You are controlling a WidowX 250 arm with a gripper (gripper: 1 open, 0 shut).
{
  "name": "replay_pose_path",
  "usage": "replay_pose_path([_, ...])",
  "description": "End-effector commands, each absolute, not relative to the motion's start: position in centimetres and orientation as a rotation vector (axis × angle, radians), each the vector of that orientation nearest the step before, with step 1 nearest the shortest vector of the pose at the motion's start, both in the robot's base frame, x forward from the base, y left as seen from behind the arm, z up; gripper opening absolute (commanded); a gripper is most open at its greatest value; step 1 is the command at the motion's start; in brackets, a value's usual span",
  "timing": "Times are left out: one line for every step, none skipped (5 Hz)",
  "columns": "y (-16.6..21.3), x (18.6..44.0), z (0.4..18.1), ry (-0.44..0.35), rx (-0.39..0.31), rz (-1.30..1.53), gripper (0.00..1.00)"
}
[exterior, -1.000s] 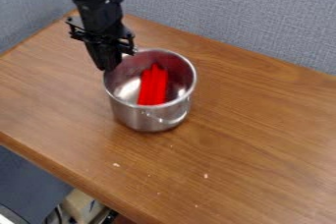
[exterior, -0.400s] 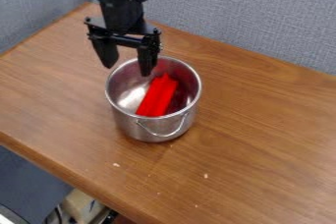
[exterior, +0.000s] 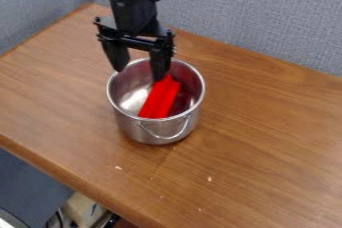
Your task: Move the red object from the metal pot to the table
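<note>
While the red object (exterior: 163, 98) lies slanted inside the metal pot (exterior: 156, 122) (nothing has lifted it yet), the gripper (exterior: 135, 55) hangs at the rim's eleven o'clock, fingers spread wide, probably lining up to straddle it; the table (exterior: 267, 162) waits around.

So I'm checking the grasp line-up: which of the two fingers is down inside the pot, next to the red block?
The right-hand finger in the camera view: its tip hangs inside the metal pot just above the red object. The left one stands outside the rim.
</note>
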State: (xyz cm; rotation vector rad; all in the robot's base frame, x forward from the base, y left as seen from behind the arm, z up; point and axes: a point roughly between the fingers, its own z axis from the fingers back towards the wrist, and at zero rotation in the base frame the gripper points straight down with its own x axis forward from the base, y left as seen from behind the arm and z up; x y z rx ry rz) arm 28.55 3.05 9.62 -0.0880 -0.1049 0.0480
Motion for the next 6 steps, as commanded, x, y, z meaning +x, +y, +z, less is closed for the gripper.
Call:
replay_pose_path([2.3, 29.9, 11.4, -0.158, -0.071, 0.044, 1.00])
replay_pose_path([1.0, 28.1, 11.6, -0.158, -0.063, 0.055, 1.00])
replay_pose_path([-0.4, 27.0, 11.3, -0.156, -0.047, 0.078, 1.00])
replay_pose_path([-1.7, 26.7, 10.4, -0.143, -0.020, 0.064, 1.00])
replay_pose_path([-2.9, 26.6, 9.5, -0.137, 0.006, 0.051, 1.00])
replay_pose_path([-2.3, 26.9, 8.7, -0.136, 0.024, 0.083, 1.00])
